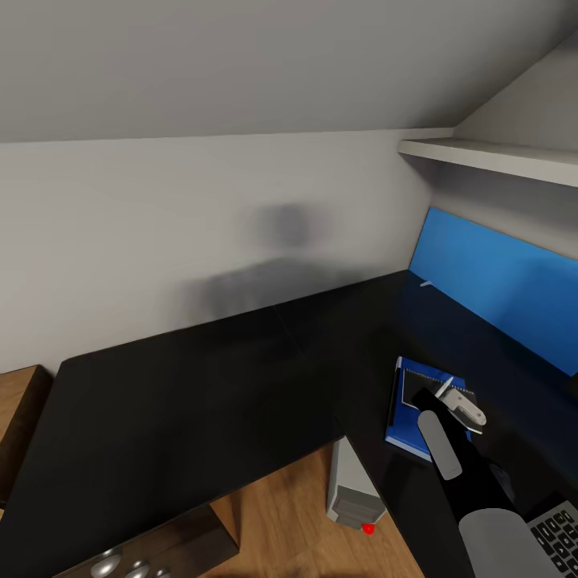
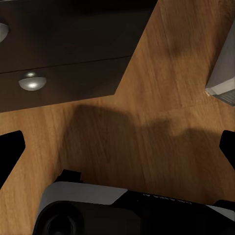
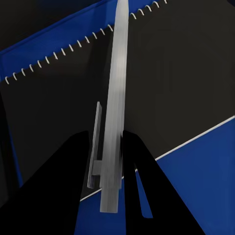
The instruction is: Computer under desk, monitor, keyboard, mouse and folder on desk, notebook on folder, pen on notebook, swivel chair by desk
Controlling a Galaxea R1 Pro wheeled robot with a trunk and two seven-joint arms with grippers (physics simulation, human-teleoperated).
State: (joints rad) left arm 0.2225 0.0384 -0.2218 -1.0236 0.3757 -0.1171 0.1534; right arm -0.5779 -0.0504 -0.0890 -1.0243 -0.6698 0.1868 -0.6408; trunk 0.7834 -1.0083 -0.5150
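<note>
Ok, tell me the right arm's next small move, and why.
Probably lower a little, then open the fingers. The right gripper grips the pen directly over the notebook, which already lies on the folder. How far above it hangs is unclear.

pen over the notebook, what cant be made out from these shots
- Whether the pen touches the notebook yet: right wrist view looks along it, between the right tool's fingers.
- Pen in the head view: the right tool covers most of it.
- Keyboard: cut off by the head view's corner.
- Computer: its top hidden under the desk.
- Left tool: fingers cut off by the wrist view's edges.
</note>
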